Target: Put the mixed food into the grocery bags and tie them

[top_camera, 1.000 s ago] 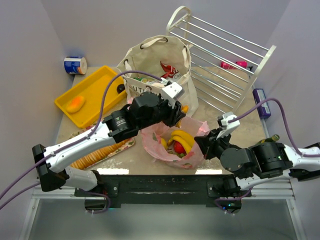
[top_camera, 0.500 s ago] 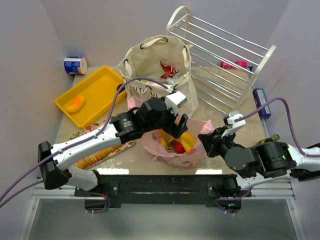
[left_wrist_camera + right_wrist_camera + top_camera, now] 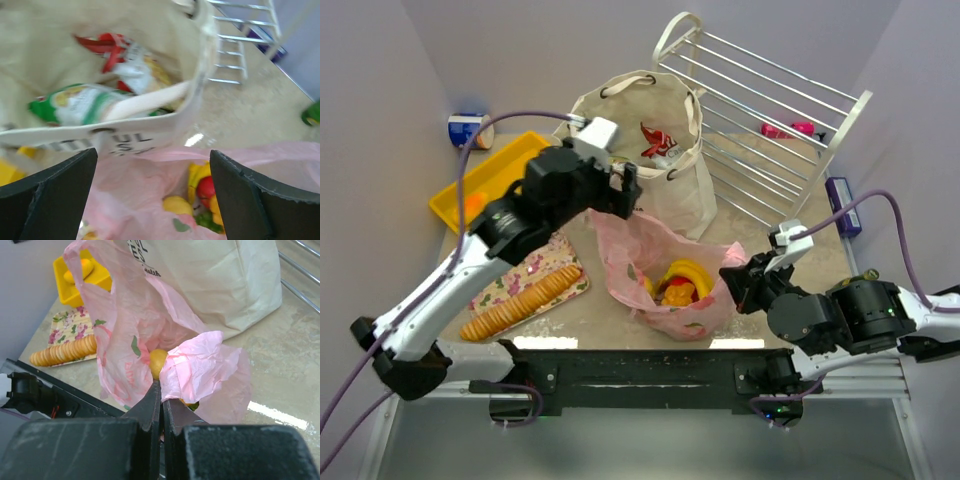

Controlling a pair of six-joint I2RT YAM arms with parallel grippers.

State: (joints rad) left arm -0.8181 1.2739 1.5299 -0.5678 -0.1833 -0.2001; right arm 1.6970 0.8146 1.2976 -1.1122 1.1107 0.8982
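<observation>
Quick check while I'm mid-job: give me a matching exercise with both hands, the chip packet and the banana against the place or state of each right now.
Things:
1. left hand
2. right hand
3. green-and-white chip packet
4. banana

Place or state:
A. inside the pink plastic bag
B. shut on a pinched fold of the pink plastic bag
C. open, holding nothing
D. inside the canvas tote

Pairs: 1-C, 2-B, 3-D, 4-A
</observation>
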